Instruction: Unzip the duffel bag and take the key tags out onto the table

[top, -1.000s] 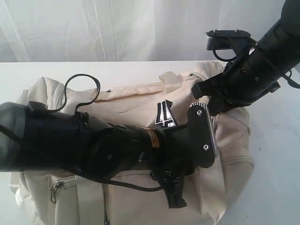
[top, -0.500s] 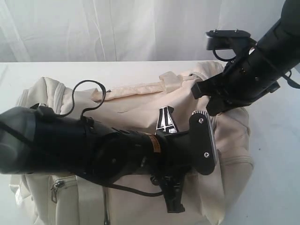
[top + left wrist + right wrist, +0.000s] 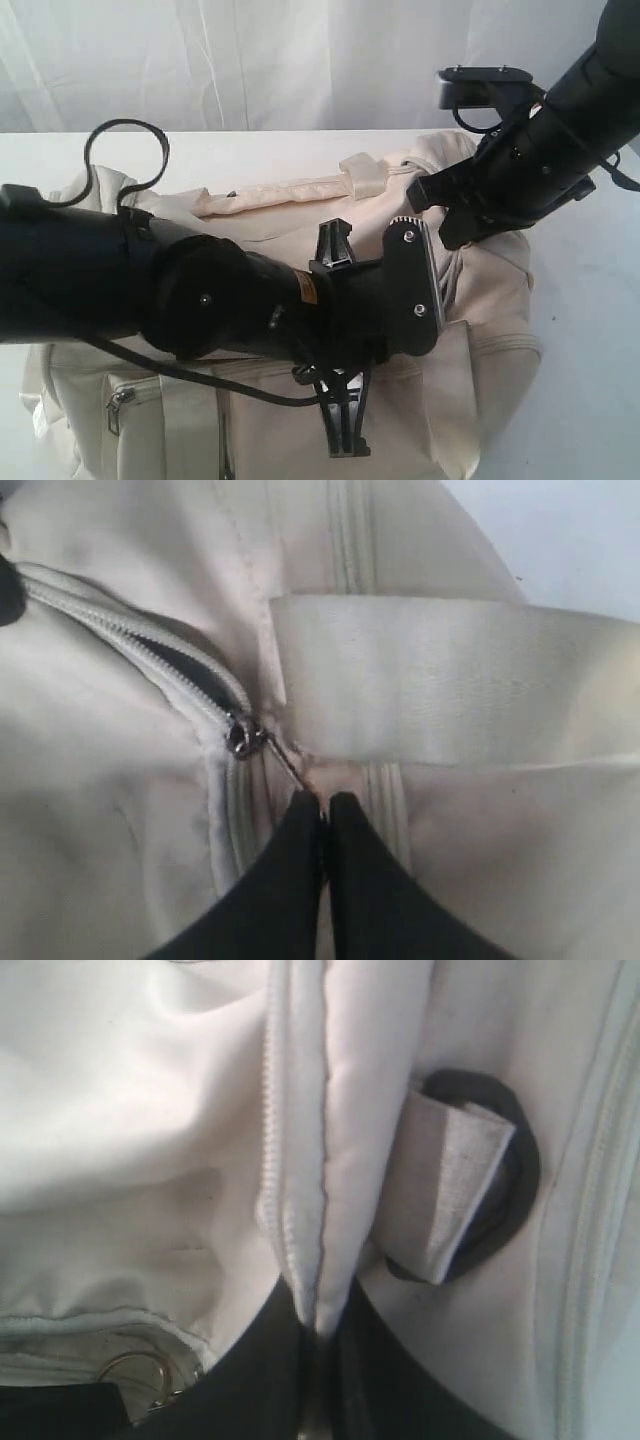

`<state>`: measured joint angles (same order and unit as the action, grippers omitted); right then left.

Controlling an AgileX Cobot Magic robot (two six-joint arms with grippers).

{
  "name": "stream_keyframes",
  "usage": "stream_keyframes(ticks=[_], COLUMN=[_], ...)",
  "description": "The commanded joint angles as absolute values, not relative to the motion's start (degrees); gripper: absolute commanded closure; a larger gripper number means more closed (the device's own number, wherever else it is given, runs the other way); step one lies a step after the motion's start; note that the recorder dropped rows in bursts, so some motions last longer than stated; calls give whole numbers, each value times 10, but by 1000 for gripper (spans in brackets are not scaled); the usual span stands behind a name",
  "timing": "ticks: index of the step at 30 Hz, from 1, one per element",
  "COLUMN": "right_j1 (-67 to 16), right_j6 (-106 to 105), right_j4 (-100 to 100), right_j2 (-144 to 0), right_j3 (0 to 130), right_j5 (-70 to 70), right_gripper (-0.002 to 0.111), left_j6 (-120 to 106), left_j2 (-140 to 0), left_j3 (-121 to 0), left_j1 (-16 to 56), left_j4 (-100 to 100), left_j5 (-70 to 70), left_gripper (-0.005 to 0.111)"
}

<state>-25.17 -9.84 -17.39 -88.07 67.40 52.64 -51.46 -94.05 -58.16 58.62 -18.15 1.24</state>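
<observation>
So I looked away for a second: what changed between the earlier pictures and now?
The left arm shifted slightly left in the exterior view, and the left claw closed on the zipper pull of the duffel bag. The right claw stayed pinching a fold of the bag, which lies as before.

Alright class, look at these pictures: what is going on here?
Two robot arms are working on a cream duffel bag on a white table. The left end effector is shut on the zipper pull; the zipper is open only a little, dark lining showing. The right end effector pinches a fold of the bag beside a black D-ring. No key tags are visible on the table.
</observation>
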Motion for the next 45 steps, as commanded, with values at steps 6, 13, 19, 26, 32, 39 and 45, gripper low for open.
stream_keyframes(ticks=[6,13,19,26,32,39,45], right_j1=[-253,-253,-251,-251,-251,-251,-251], right_j6=[-96,-88,-60,-41,-40,-36,-22], right_j4=[-180,-163,-131,-105,-105,-96,-78], right_j2=[-878,-878,-878,-878,-878,-878,-878], right_j3=[672,672,672,672,672,672,672], right_j5=[530,526,522,518,518,518,519], right_gripper=[108,108,108,108,108,108,108], left_j6=[-498,-404,-349,-339,-284,-135,-49], left_j2=[-907,-901,-861,-814,-804,-794,-760], left_j3=[-577,-577,-577,-577,-577,-577,-577], left_j1=[583,556,533,527,527,527,527], left_j4=[-181,-174,-148,-131,-84,78,173], left_j5=[-60,-119,-167,-240,-319,-426,-484], left_gripper=[107,107,107,107,107,107,107])
